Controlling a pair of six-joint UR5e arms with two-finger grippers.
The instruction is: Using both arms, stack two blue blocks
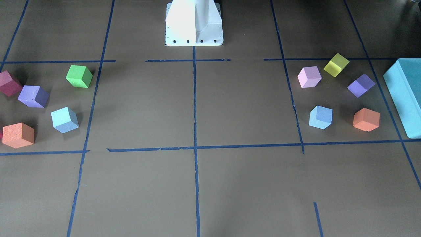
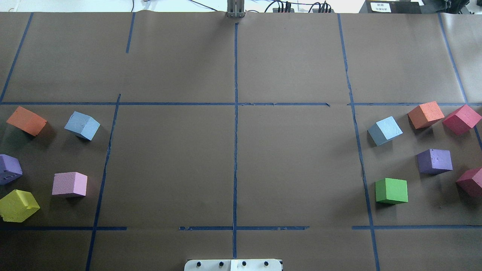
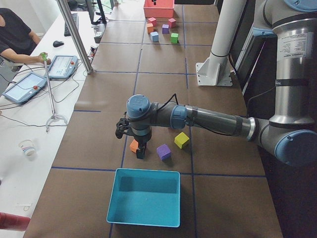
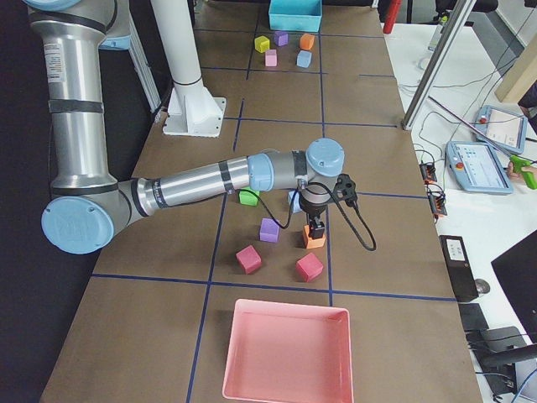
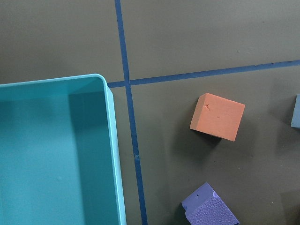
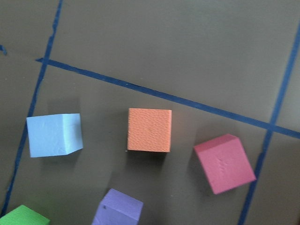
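One pale blue block [image 2: 82, 125] lies on the table's left, between an orange cube [image 2: 26, 120] and a pink cube [image 2: 69, 184]. The other blue block [image 2: 385, 130] lies on the right beside an orange cube [image 2: 425, 114]; it also shows in the right wrist view [image 6: 54, 135]. No arm shows in the overhead or front views. In the exterior left view my left gripper [image 3: 140, 151] hangs by an orange cube [image 3: 133, 145]. In the exterior right view my right gripper [image 4: 315, 228] hangs over an orange cube [image 4: 315, 239]. I cannot tell whether either is open.
A large teal box [image 1: 404, 95] stands at the table's left end, and a pink tray [image 4: 285, 348] at the right end. Purple, yellow, green and crimson cubes lie around the blue blocks. The white pedestal [image 1: 194, 23] stands at the robot's edge.
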